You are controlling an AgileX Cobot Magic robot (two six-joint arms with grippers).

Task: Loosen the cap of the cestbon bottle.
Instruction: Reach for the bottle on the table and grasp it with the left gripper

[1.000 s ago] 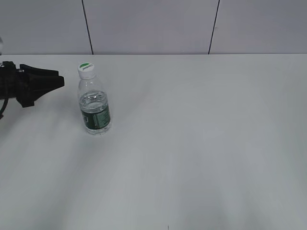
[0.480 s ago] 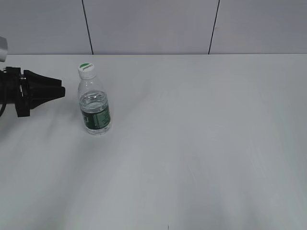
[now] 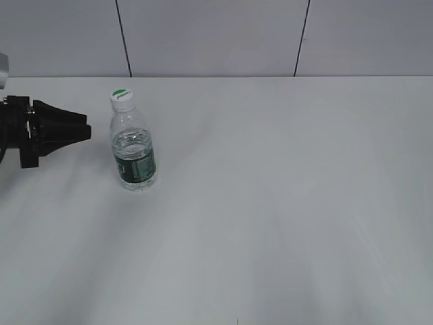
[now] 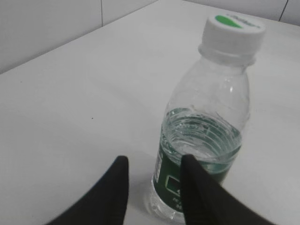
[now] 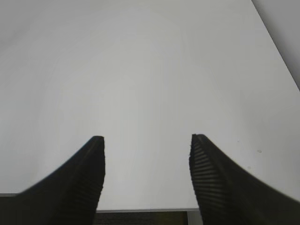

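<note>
The small clear plastic cestbon bottle with its dark green label stands upright on the white table; its white screw cap is still on. Just left of it, the left gripper hovers partly spread and empty, nothing between them. The right gripper, released and empty, faces only bare tabletop.

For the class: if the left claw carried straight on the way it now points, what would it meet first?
Most likely the cestbon bottle: the left claw points at its upper body from the side, apart from it, below the cap. Depth is hard to judge.
</note>
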